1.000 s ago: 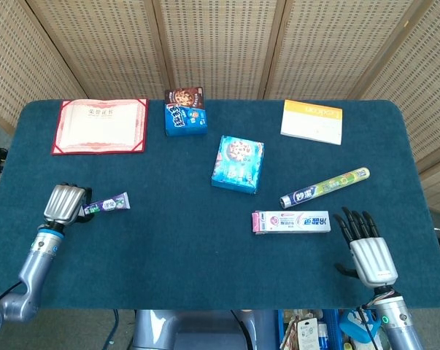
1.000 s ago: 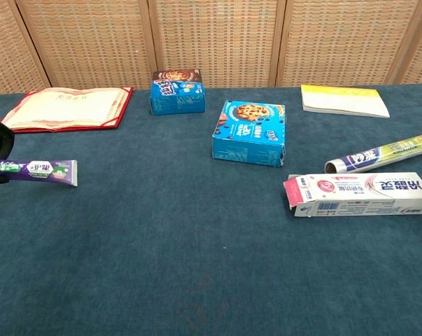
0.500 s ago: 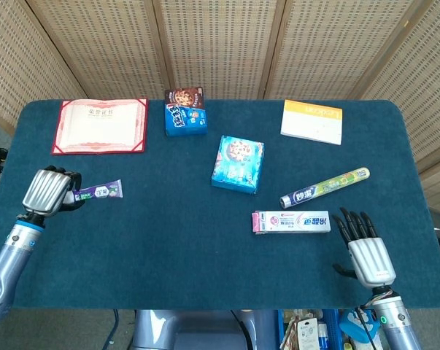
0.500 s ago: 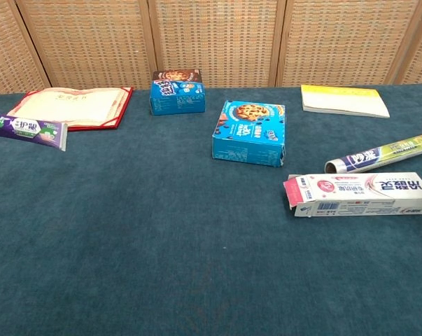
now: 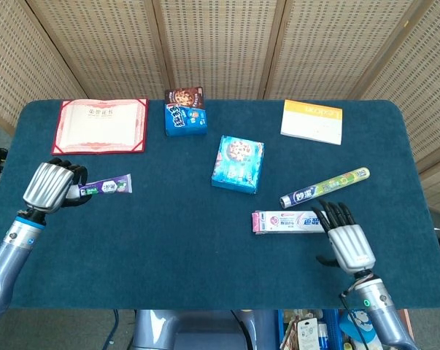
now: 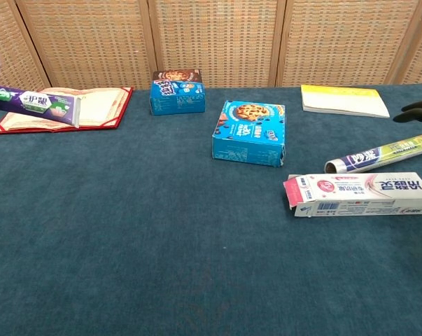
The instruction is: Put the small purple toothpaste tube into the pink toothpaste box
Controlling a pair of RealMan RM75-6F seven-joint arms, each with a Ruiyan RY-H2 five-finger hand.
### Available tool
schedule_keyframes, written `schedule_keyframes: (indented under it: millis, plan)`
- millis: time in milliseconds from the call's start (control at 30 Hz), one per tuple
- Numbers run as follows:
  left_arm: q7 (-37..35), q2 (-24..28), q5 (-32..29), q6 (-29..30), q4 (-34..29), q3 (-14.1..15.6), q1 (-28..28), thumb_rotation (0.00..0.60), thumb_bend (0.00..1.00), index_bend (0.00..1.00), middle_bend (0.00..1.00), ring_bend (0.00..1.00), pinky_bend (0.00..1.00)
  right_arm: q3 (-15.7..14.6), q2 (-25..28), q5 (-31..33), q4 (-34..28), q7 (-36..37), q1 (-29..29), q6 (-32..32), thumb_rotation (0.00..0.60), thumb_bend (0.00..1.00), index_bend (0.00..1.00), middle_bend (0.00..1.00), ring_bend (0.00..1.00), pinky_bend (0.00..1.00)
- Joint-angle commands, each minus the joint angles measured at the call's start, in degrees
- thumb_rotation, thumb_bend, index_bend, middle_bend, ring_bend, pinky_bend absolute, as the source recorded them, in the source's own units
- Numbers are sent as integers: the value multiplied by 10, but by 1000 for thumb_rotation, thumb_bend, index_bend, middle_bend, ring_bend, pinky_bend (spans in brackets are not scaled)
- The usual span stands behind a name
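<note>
Purple toothpaste tube (image 5: 108, 187) sits gripped in my left hand (image 5: 48, 186), well left of the pink toothpaste box (image 5: 289, 222), insertion undone, my right hand (image 5: 345, 242) spread empty.

Head view looks down; chest view low, nearer

- The left hand (image 5: 50, 186), gripping the small purple toothpaste tube (image 5: 109, 187) by one end, sits higher than a second ago: in the chest view the tube (image 6: 36, 104) now shows at the upper left of the frame, in front of the red certificate folder (image 6: 99, 106).
- The right hand (image 5: 344, 237) has come forward from the lower right, its fingertips now at the right end of the pink toothpaste box (image 5: 289, 222); a dark fingertip (image 6: 415, 110) enters the chest view's right edge.
</note>
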Motion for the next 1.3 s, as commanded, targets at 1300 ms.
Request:
schedule_keyframes:
  millis: [1300]
  plan:
    - [5, 11, 0, -3, 0, -4, 3, 600, 311, 918, 686, 550, 482, 5, -58, 367, 48, -165, 162, -123, 600, 0, 99, 0, 0, 0]
